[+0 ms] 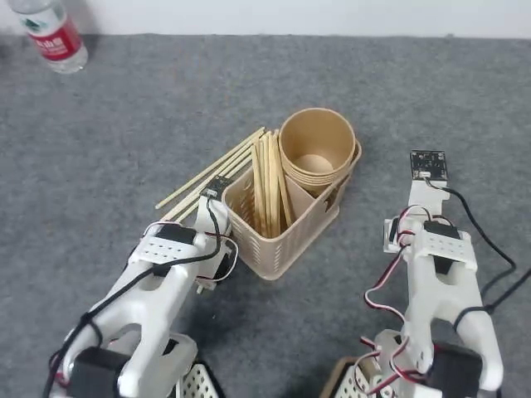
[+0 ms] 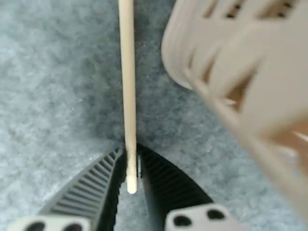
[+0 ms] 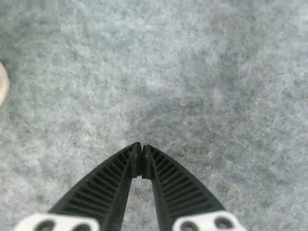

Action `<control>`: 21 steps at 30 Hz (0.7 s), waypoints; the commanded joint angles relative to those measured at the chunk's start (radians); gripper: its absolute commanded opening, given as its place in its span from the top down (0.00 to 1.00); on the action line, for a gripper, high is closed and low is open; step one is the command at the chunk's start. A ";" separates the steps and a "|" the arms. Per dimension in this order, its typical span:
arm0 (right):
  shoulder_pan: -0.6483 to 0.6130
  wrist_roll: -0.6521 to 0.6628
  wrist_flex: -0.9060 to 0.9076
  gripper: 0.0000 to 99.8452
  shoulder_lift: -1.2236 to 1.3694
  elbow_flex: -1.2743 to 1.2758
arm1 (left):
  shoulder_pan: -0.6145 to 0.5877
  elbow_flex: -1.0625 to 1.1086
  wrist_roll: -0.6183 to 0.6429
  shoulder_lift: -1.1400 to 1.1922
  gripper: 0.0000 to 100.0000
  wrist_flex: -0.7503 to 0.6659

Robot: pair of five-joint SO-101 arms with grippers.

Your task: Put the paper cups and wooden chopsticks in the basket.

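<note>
**One pale wooden chopstick (image 2: 127,86) clamped in the left gripper (image 2: 129,166), beside the beige slatted basket (image 1: 278,245)**

Centre frame, the basket holds stacked brown paper cups (image 1: 317,149) and more chopsticks (image 1: 270,186). Loose ones lie on the grey felt mat (image 1: 99,124) at its left. The right gripper (image 3: 140,166), lower right, is clenched on nothing. Upper left, a clear plastic bottle (image 1: 51,33) carries a red label too small to read.

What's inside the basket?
Inside the basket sit stacked paper cups and several wooden chopsticks standing on end. The basket's bottom and the cups' lower parts are hidden by its wall, so I can't tell if anything else is down there.
</note>
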 commanded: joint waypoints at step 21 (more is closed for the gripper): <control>-0.007 0.012 -0.013 0.99 -0.031 0.000 | -0.227 -0.285 0.184 -0.275 0.99 0.041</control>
